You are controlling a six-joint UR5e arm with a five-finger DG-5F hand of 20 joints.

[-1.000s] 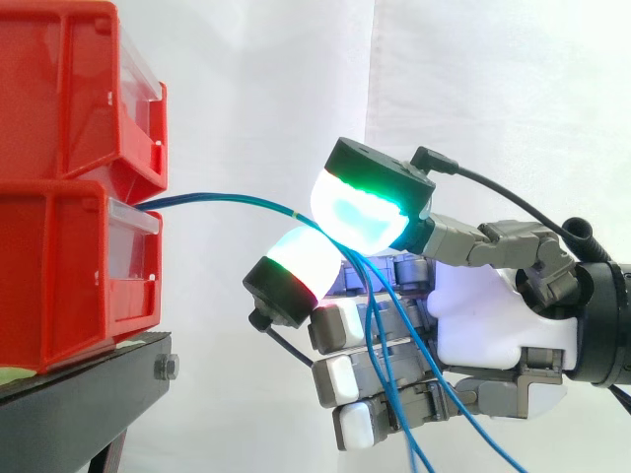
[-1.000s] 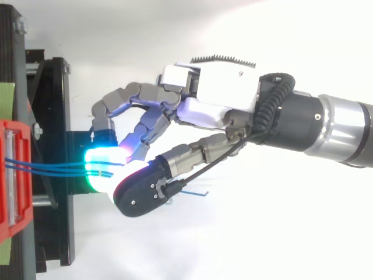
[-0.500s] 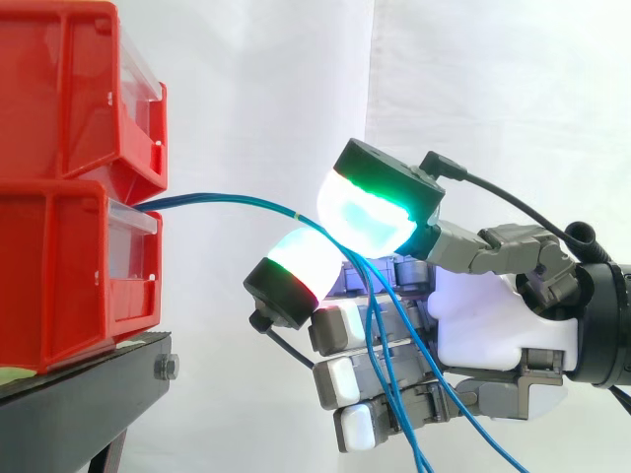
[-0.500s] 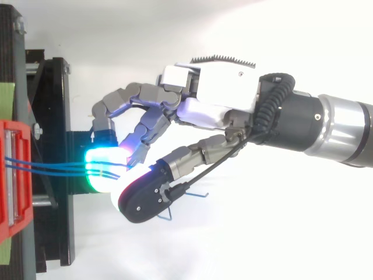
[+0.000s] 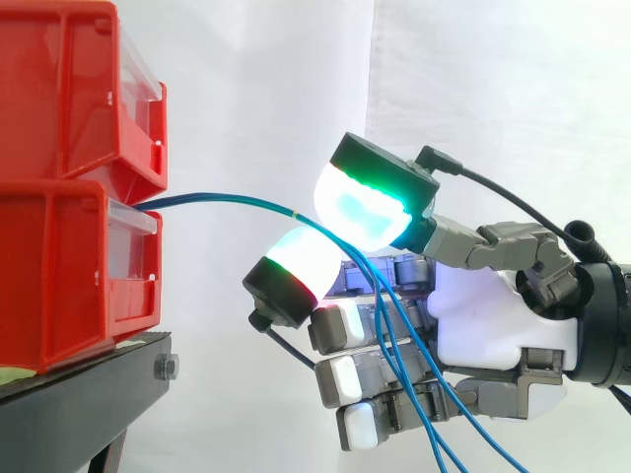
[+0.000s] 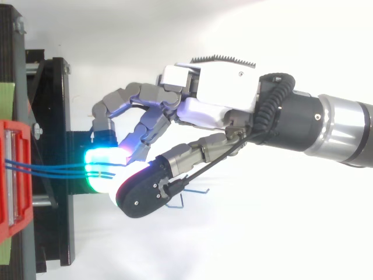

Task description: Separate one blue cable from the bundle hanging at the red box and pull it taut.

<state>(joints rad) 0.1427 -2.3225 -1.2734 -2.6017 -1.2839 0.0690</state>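
Note:
A bundle of thin blue cables (image 5: 227, 200) leaves the front of the lower red bin (image 5: 59, 266) and runs almost level to the right. It passes between a green-glowing fingertip (image 5: 365, 207) above and a red-and-white glowing fingertip (image 5: 301, 261) below. These two pads pinch the strands. Behind the pads the strands drop loosely across the curled fingers and out of the bottom of the side view. My hand (image 5: 493, 315) comes in from the right. From above, the cables (image 6: 52, 168) stretch from the bin (image 6: 14, 175) to the pads of the hand (image 6: 215, 105).
A second red bin (image 5: 59, 89) is stacked on the lower one. Both rest on a black stand (image 5: 89, 394) at the left, seen from above as a dark frame (image 6: 55, 116). A white curtain hangs behind.
The green-glowing fingertip shifted only slightly on the cables. The lower pad stayed still, and the hanging strands swayed. The arm stays in place.

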